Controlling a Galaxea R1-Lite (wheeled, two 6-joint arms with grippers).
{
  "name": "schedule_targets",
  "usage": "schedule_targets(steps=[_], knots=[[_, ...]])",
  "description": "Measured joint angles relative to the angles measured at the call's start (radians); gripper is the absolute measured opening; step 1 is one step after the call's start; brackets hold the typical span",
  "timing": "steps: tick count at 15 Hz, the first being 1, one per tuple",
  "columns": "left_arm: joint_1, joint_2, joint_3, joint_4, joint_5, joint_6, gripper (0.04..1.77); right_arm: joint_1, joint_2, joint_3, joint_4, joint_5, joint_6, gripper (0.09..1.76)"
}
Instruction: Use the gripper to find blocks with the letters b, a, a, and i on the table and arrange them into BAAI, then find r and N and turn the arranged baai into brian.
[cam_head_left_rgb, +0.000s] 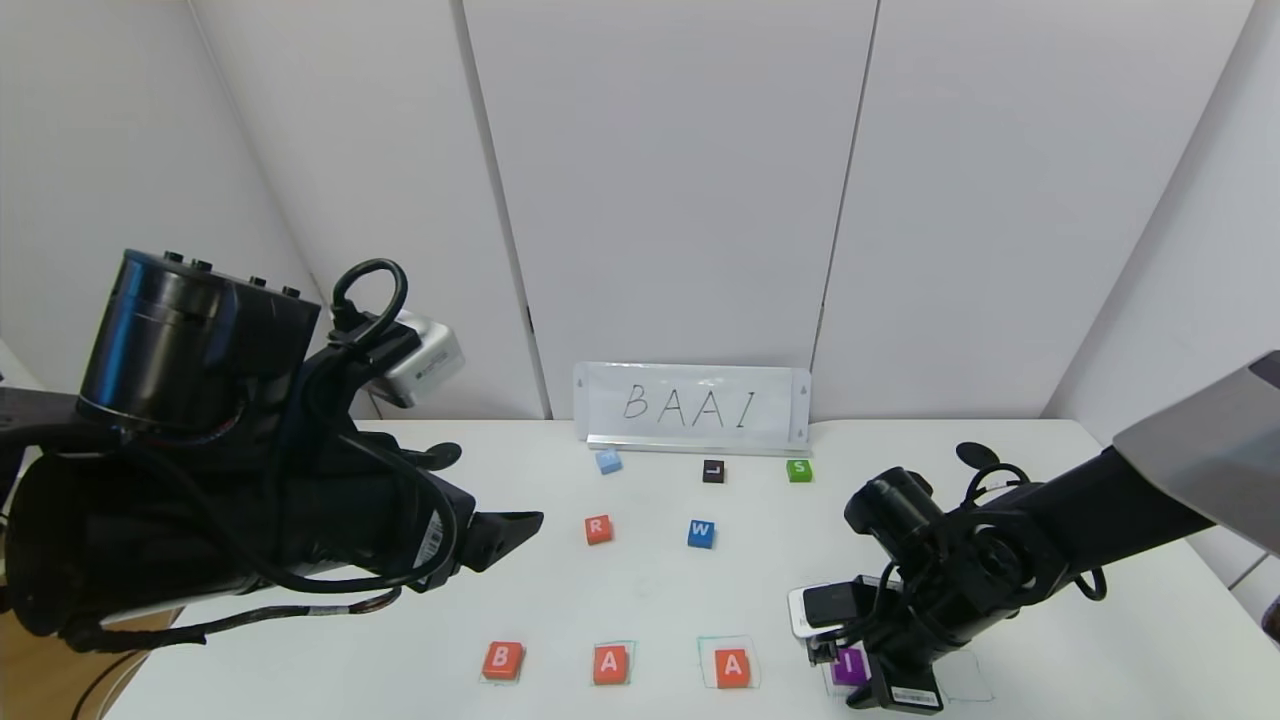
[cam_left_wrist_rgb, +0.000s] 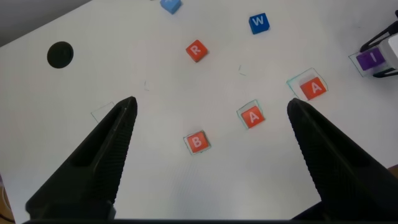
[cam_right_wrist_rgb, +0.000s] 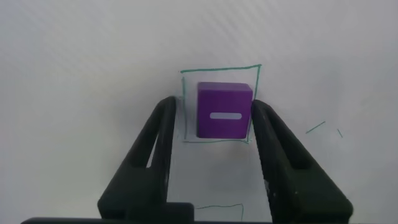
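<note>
A card (cam_head_left_rgb: 692, 405) at the far edge reads BAAI — near blocks (cam_head_left_rgb: 610, 664) spell B, A, A, I; farther ones read R (cam_head_left_rgb: 598, 529), W (cam_head_left_rgb: 701, 533), S (cam_head_left_rgb: 798, 470).

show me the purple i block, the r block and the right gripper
purple I block (cam_right_wrist_rgb: 224, 110), right wrist view, on its top face by the white letter.
R block (cam_head_left_rgb: 598, 529), head view, on its lettered top face.
right gripper (cam_right_wrist_rgb: 213, 124), right wrist view, midway between its two fingers, which flank the purple block.
</note>
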Motion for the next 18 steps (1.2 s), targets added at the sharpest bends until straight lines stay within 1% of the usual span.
schedule_targets(steps=[4,7,9,10,11,13,14,15,16,17,18], knots=[[-0.004,-0.003,0.002,0.000,0.000,-0.001,1.72,0.000,-0.029,0.003,0.014,-0.001,0.004,1.24],[-0.011,-0.013,0.003,0.000,0.001,-0.002,1.72,0.000,-0.097,0.001,0.100,0.000,0.016,1.39],[-0.019,-0.026,0.004,0.001,0.005,-0.002,1.72,0.002,-0.166,0.000,0.153,-0.002,0.068,1.46],[-0.023,-0.034,0.004,0.000,0.009,-0.003,1.72,0.003,-0.199,0.000,0.163,-0.002,0.142,1.49],[-0.024,-0.045,0.008,0.001,0.010,-0.003,1.72,0.005,-0.229,-0.001,0.165,-0.001,0.251,1.52],[-0.026,-0.079,0.024,0.001,0.009,-0.005,1.72,0.010,-0.286,-0.006,0.166,-0.007,0.546,1.56],[-0.026,-0.101,0.030,0.000,0.010,-0.010,1.72,0.017,-0.319,-0.007,0.166,-0.029,0.692,1.58],[-0.019,-0.126,0.037,0.001,0.011,-0.015,1.72,0.026,-0.360,-0.007,0.167,-0.071,0.827,1.59],[-0.001,-0.147,0.050,0.001,0.012,-0.017,1.72,0.035,-0.402,-0.004,0.167,-0.128,0.929,1.61],[0.030,-0.166,0.065,0.002,0.012,-0.017,1.72,0.041,-0.442,0.000,0.168,-0.190,1.005,1.62],[0.074,-0.182,0.079,0.001,0.010,-0.017,1.72,0.044,-0.483,0.006,0.168,-0.251,1.067,1.63]])
